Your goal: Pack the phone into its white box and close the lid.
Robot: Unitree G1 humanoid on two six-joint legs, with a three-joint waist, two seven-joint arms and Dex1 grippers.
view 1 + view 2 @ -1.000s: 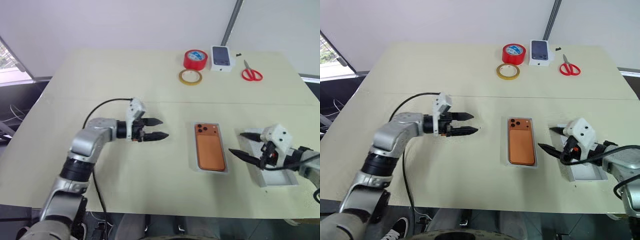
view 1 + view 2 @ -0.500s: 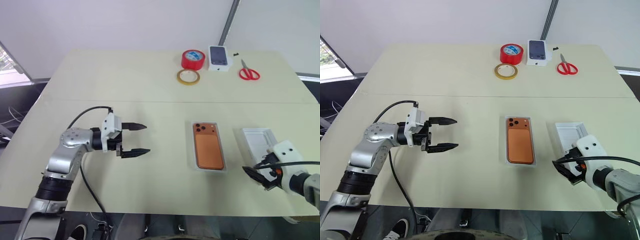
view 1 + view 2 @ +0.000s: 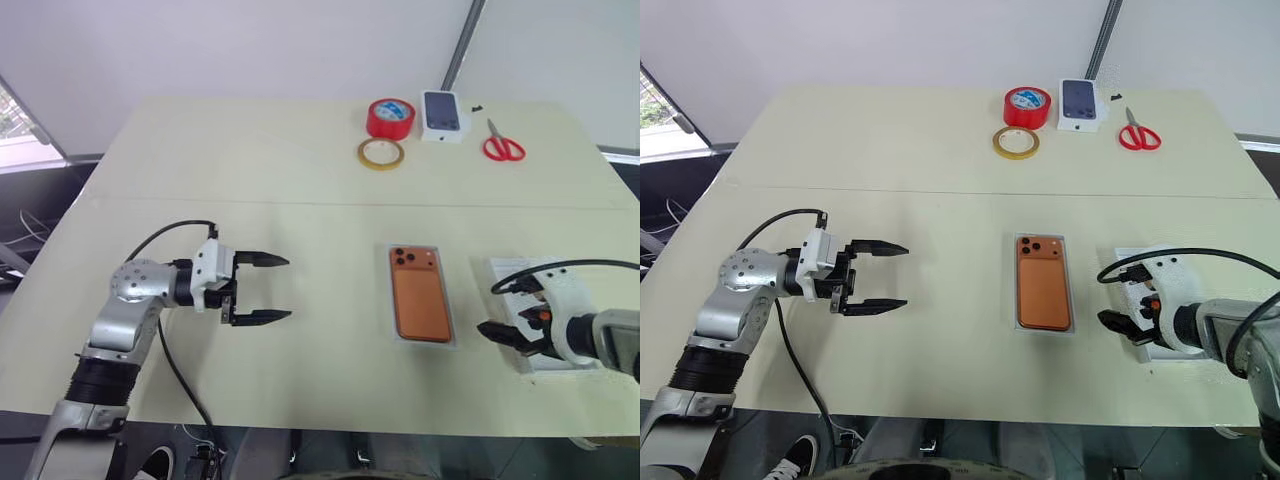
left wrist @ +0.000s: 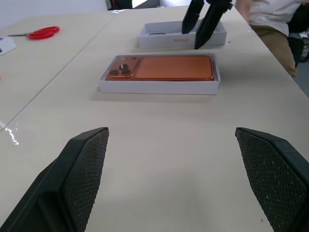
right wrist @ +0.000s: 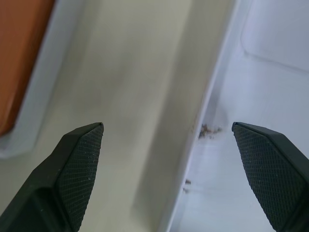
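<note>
With the phone (image 3: 420, 304) already lying camera-side up in its box (image 3: 446, 337) mid-counter (image 3: 250, 170), the right end effector (image 3: 508, 311) hangs wide over the lid's (image 3: 505, 268) left edge, likely to grasp it; the left end effector (image 3: 262, 289) waits wide, well apart.

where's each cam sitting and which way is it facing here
Head views: on the head, looking down over the table; both arms show.
Left wrist view: along the open left gripper, level across the table toward the phone in the white box.
Right wrist view: above the open right gripper, facing down at the lid edge.
Shared: phone, lid.
</note>
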